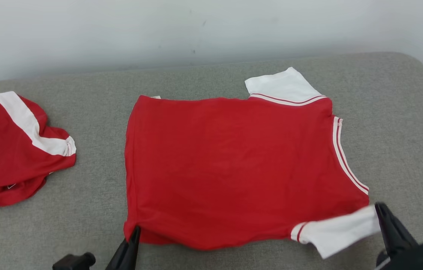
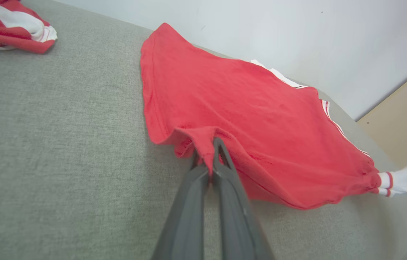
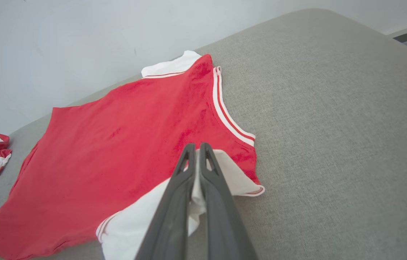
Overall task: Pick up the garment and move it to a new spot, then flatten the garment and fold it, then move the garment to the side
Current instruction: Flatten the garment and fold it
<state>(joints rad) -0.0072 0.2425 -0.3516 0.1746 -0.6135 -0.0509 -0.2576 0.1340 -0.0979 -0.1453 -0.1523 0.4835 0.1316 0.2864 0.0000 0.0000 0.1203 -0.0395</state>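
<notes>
A broad grey cushion (image 1: 65, 225) of coarse woven fabric, with a rounded far corner, is seen against a plain pale wall (image 1: 196, 30). In the left wrist view a strip of beige floor (image 2: 405, 119) is seen beyond the cushion's edge.

The garment (image 1: 234, 165), a red short-sleeved shirt of soft knit cloth, is spread nearly flat across the middle of the cushion. Its hem is turned to the robot's left and its neck to the right. The neck opening is edged with a white-and-red striped rib (image 1: 346, 157). One white sleeve (image 1: 282, 84) lies flat at the far edge. The other white sleeve (image 1: 339, 228), joined to the body by a thin red stripe, is drawn out at the near right.

The left tool (image 1: 135, 232) is pressed together on the near hem corner, where the red cloth is gathered into a small peak between its dark fingers (image 2: 225, 162). The right tool (image 3: 196, 151) is pinched on the white cloth of the near sleeve.

A second garment (image 1: 8, 150), red with a white band, lies crumpled at the cushion's far left, well apart from the spread shirt.
</notes>
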